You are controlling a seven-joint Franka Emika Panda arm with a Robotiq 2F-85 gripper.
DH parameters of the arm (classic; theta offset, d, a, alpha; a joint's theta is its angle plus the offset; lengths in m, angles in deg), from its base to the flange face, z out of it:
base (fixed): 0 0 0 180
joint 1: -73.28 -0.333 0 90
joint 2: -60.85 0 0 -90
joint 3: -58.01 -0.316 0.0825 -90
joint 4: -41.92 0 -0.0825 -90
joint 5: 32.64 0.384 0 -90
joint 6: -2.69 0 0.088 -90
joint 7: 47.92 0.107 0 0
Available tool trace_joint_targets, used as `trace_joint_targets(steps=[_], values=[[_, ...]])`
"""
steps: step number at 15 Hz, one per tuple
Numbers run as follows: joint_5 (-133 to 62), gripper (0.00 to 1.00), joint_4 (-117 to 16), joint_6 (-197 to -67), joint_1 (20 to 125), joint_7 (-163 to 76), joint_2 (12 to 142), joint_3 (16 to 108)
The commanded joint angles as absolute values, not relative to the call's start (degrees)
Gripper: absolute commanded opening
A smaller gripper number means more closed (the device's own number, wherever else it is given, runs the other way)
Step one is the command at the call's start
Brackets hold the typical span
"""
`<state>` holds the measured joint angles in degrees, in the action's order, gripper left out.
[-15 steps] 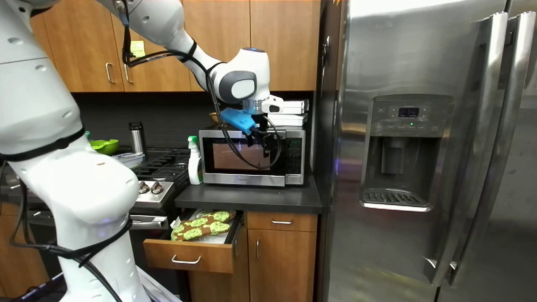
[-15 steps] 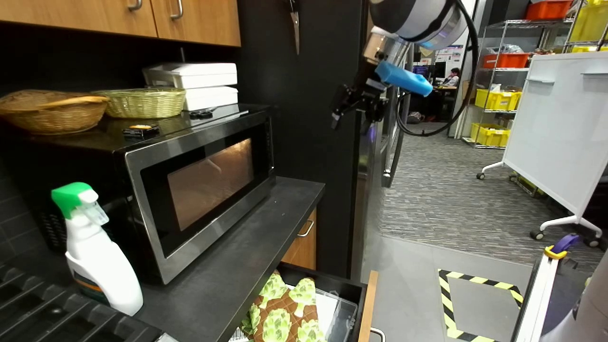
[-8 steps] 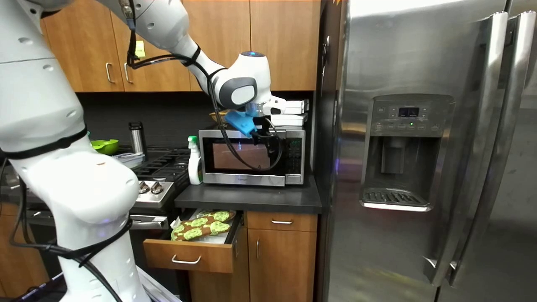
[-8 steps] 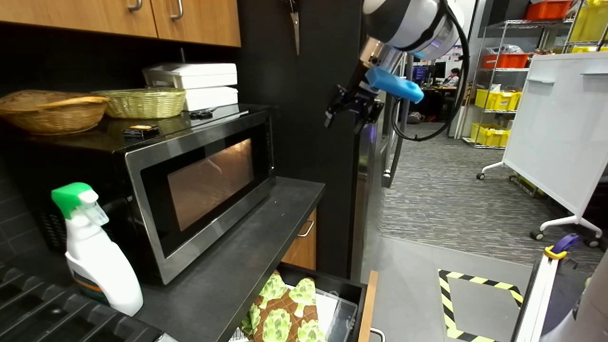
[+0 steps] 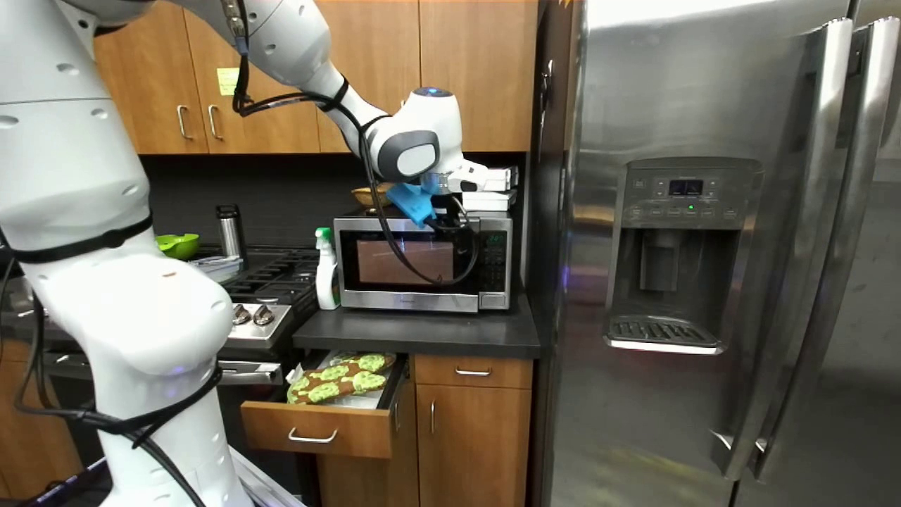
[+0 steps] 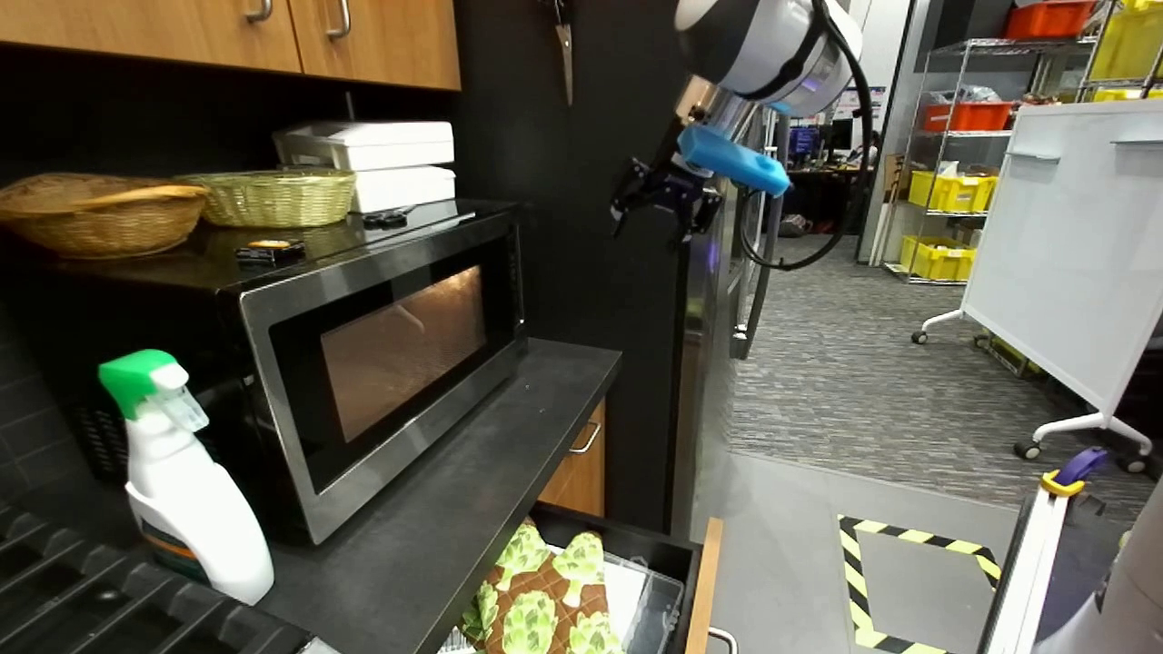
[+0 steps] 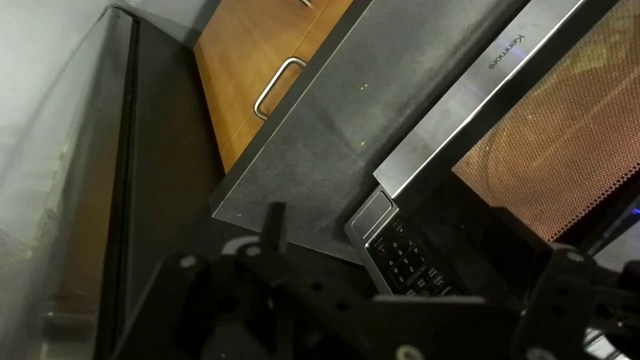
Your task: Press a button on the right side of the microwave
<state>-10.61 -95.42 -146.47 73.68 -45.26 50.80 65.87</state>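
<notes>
Black two-finger gripper [image 6: 652,229]: fingers spread wide, nothing held between them, apart from the oven; pushed forward like this, one finger may meet the keys while the other strikes something beside them.
Boxy silver-grey microwave oven [image 6: 400,354]: stands on the dark grey countertop [image 6: 491,445]; a push that is too hard or off-square could slide or turn it instead of working a button.
Black control strip with pale keys [image 7: 407,260]: on the right end of the front; the keys are small and close-set, so a slight sideways error would likely press a neighbour. Which button is wanted is not stated.
Wide silver rectangular button [image 7: 374,215]: below the keys, perhaps a door release; pressing it may pop the door toward the fingers.
Tall black side panel [image 6: 563,227]: near the control end, leaving little room; a spread finger could bump it.
Upper keys: hidden behind the gripper in the wrist view, so aiming there would be partly blind.
White lidded boxes [image 6: 409,150]: stacked on top near the control end; a high, tilted approach could knock them.
Black cable loop [image 6: 789,266]: hangs slack and might snag on the counter edge.
</notes>
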Motion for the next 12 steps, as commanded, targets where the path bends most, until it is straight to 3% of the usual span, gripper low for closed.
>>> trace_joint_targets(steps=[1, 12], values=[[-8.9, 1.00, -92.4, -146.0, 74.6, -43.5, 53.2, 65.5], [-7.2, 1.00, -89.7, -141.8, 76.2, -38.6, 54.9, 65.6]])
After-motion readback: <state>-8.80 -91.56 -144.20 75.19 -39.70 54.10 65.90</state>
